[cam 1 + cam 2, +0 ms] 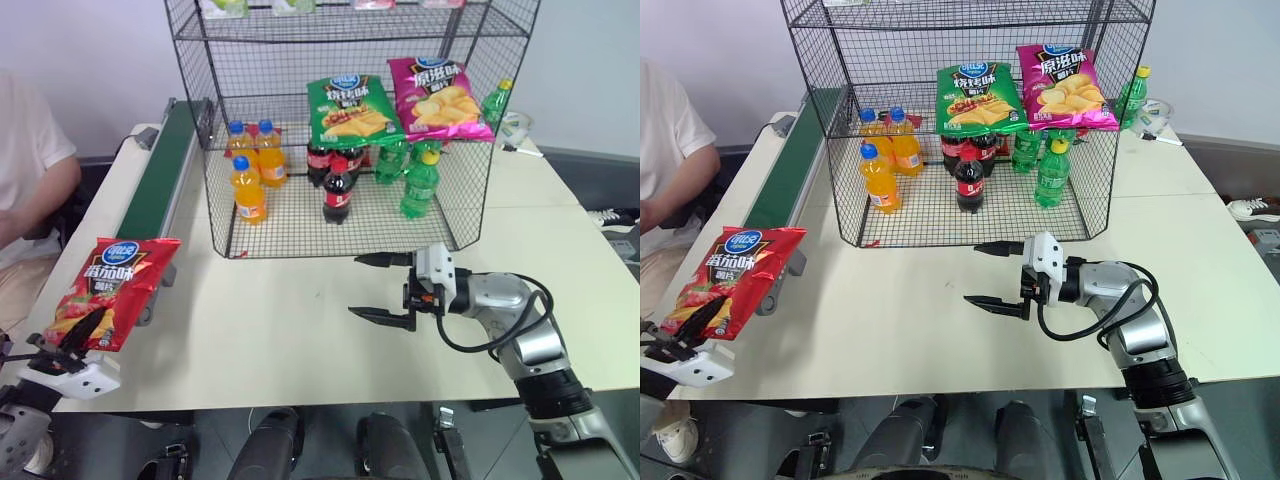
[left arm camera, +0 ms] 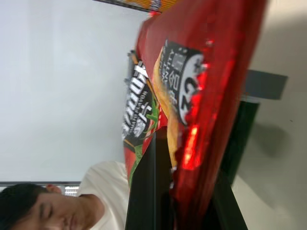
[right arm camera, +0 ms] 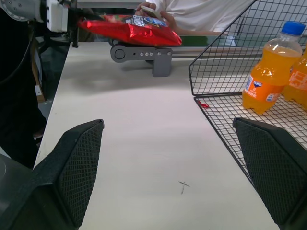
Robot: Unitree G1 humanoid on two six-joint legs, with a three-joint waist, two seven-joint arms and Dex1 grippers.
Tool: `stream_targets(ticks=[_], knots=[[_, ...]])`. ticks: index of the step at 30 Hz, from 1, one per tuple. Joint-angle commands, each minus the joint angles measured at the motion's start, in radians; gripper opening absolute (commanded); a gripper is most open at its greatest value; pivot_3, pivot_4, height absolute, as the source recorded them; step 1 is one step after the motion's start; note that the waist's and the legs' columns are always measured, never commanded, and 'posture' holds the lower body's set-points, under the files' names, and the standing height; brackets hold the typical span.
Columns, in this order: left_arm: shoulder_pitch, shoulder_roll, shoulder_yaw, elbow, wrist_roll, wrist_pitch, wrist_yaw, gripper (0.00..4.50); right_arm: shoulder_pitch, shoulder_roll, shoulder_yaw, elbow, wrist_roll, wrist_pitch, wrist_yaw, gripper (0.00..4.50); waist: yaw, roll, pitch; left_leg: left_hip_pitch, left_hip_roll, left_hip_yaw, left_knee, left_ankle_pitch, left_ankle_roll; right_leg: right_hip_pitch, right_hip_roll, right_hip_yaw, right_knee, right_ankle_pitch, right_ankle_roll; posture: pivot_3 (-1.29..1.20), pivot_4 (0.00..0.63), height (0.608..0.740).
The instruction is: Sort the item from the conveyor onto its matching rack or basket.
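Note:
The item, a red crisp bag with a blue oval logo, hangs in the air over the table's near left corner, just off the conveyor's near end. My left gripper is shut on the bag's lower edge; in the left wrist view the black fingers pinch the red foil. The dark green conveyor runs along the table's left side. The wire rack stands at the back centre. Over the table in front of the rack, my right gripper is open, pointing left and holding nothing.
On the rack's middle tier lie a green bag and a magenta bag. Orange bottles, cola bottles and green bottles stand on its lower grid. A person in white sits beyond the conveyor at left.

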Motion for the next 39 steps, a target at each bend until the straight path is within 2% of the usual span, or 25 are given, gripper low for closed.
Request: stream_targets(ticks=[1,5,8,12,18,22,29,33,35,39], knots=[[-0.001,-0.005,0.089,-0.158,-0.065,0.03,-0.049,0.08,-0.025,0.02,-0.038,0.015,-0.008,-0.065,-0.031,4.5,0.003,0.0,0.0,0.0,0.0,0.0,0.0,0.0,0.0,0.0,0.0,0.0,0.0,0.0,0.0,0.0,0.15,0.74],[-0.023,-0.022,0.136,-0.336,-0.092,0.081,-0.14,0.08,-0.071,0.067,-0.106,0.107,-0.062,-0.211,-0.152,4.5,0.001,0.0,0.0,0.0,0.0,0.0,0.0,0.0,0.0,0.001,0.0,0.0,0.0,0.0,0.0,0.0,0.15,0.74],[-0.085,-0.031,0.143,-0.426,-0.113,0.126,-0.204,0.08,-0.072,0.095,-0.147,0.111,-0.047,-0.216,-0.222,4.5,0.0,0.0,0.0,0.0,0.0,0.0,0.0,0.0,0.0,0.0,0.0,0.0,0.0,0.0,0.0,0.0,0.15,0.74],[-0.239,-0.035,0.097,-0.506,-0.124,0.182,-0.286,0.08,-0.041,0.1,-0.151,0.098,-0.083,-0.252,-0.273,4.5,0.001,0.0,0.0,0.0,0.0,0.0,0.0,0.002,0.001,0.0,0.001,0.0,0.001,0.0,0.0,0.0,0.15,0.74],[-0.522,-0.083,-0.049,-0.488,-0.079,0.196,-0.349,0.08,-0.055,0.128,-0.182,0.096,-0.093,-0.284,-0.384,4.5,0.0,0.001,0.0,0.001,-0.001,0.0,0.0,0.002,0.001,0.001,0.002,0.0,0.002,0.0,0.0,0.0,0.15,0.74],[-0.789,-0.159,-0.184,-0.312,-0.009,0.173,-0.317,0.08,-0.066,0.148,-0.188,0.101,-0.12,-0.321,-0.439,4.5,0.001,0.001,0.0,0.002,-0.001,-0.001,0.0,0.004,-0.001,0.004,0.004,0.0,0.004,0.001,0.0,0.0,0.15,0.74],[-1.098,-0.256,-0.345,0.03,0.141,0.126,-0.156,0.08,-0.083,0.177,-0.173,0.079,-0.125,-0.309,-0.491,4.5,-0.009,0.0,0.0,0.003,-0.001,-0.001,0.0,0.004,-0.001,0.006,0.005,0.0,0.004,0.001,0.0,0.0,0.15,0.74],[-1.253,-0.305,-0.428,0.207,0.249,0.19,-0.046,0.08,-0.071,0.178,-0.167,0.064,-0.13,-0.304,-0.504,4.5,-0.012,0.0,0.0,0.002,-0.001,-0.002,0.0,0.005,-0.002,0.006,0.005,0.0,0.005,0.001,0.0,0.0,0.15,0.74],[-1.36,-0.34,-0.484,0.377,0.301,0.248,0.029,0.08,-0.066,0.173,-0.162,0.058,-0.135,-0.302,-0.503,4.5,-0.009,0.0,0.0,0.003,-0.002,-0.002,0.001,0.005,-0.002,0.006,0.005,0.0,0.005,0.001,0.001,0.0,0.15,0.74],[-1.486,-0.392,-0.563,0.602,0.324,0.27,0.111,0.08,-0.063,0.168,-0.156,0.051,-0.136,-0.294,-0.504,4.5,-0.019,0.0,0.0,0.002,-0.002,-0.002,0.001,0.005,-0.001,0.006,0.004,0.0,0.005,0.001,0.002,0.0,0.15,0.74]])
